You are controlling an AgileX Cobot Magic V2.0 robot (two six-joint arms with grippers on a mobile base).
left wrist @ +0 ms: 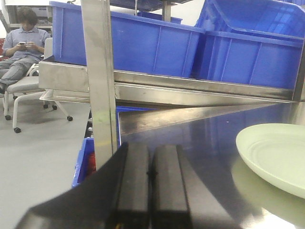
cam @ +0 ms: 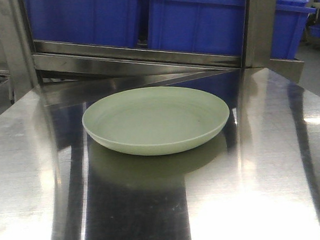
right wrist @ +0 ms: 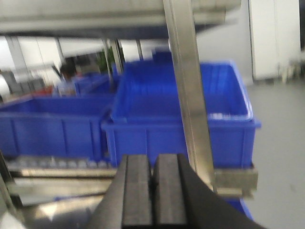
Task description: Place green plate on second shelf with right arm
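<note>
Left gripper [left wrist: 151, 174] is sitting low at the left edge of the steel table [left wrist: 205, 143], aiming level toward a shelf post [left wrist: 100, 81]. Its two black fingers are pressing flat together and gripping nothing. Far left, a seated person [left wrist: 24, 47] is looking down at a phone. The green plate [cam: 156, 120] is lying right side up mid-table, right of that gripper and apart from it, with nothing touching it. Blue bins [cam: 193, 23] are standing on the shelf behind the plate. Right gripper [right wrist: 153, 179] is aiming level at a bin, in a blurred view; its fingers are likewise pressing together, empty.
</note>
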